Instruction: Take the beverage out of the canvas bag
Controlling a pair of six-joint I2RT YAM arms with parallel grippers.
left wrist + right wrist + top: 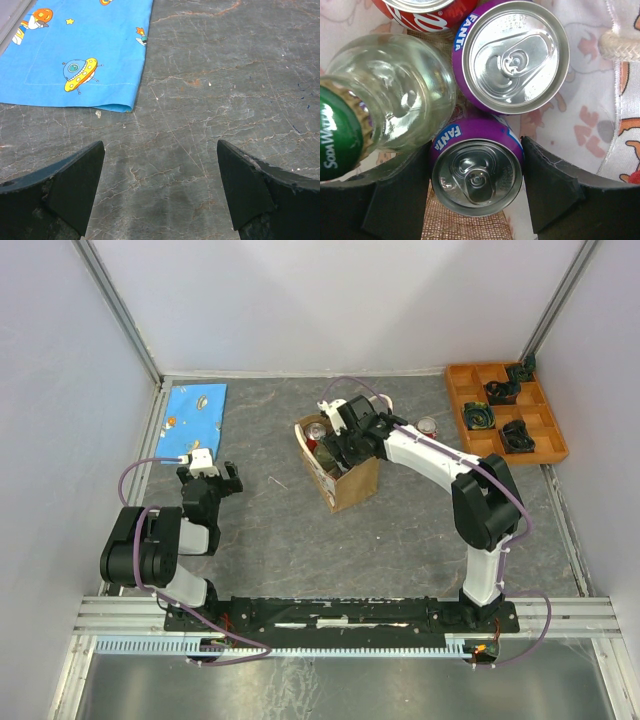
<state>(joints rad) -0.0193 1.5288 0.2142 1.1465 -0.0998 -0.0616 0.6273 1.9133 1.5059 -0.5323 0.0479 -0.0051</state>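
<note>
Tan canvas bag (345, 485) is seen mid-desk (420, 540), with the right gripper (476, 150) set inside it around a purple Fanta can (477, 177).
The can, upright and silver-lidded, is flanked closely, though a firm clamp cannot be told; a straight lift is advised, kept clear of the glass bottle (395, 95). The left gripper (160, 190) is spread wide.

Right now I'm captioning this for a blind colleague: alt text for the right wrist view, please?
The right claw straddles a purple Fanta aluminium can in the pale-lined canvas bag. Beside it stand a second purple Fanta can, a clear glass bottle with a green cap, and a red cola can.
</note>
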